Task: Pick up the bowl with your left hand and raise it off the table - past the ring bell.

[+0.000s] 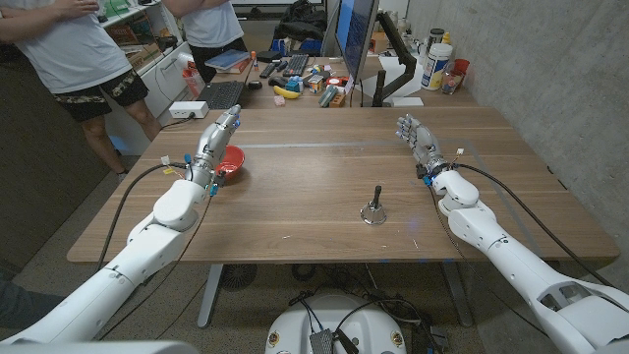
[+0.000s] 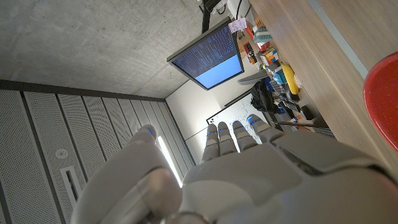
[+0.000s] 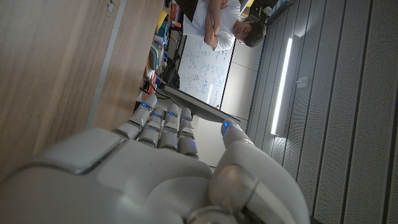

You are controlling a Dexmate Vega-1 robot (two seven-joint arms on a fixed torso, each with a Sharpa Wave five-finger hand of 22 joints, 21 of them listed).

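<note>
Red bowl (image 1: pixel 231 161) on the counter (image 1: pixel 324 216), on the left half toward the far edge, not lifted. Left hand (image 1: pixel 215 140) just beside the bowl's left rim, fingers (image 1: pixel 230 119) straight and together, reaching past it toward the far edge; open, gripping nothing. From the left wrist, the same hand (image 2: pixel 249 168) with extended fingers (image 2: pixel 239 134) and the bowl's red rim (image 2: pixel 384 99) alongside, clear of the palm. Whether hand and bowl touch: cannot tell. Ring bell (image 1: pixel 373 209) upright near the counter's middle, nearer the front edge, well apart from the bowl and both hands. Right hand (image 1: pixel 419 141) over the right side, fingers spread and slightly bent, open and holding nothing; from the right wrist, that hand (image 3: pixel 161 155) above bare wood. Two people (image 1: pixel 88 49) behind the far left corner.
</note>
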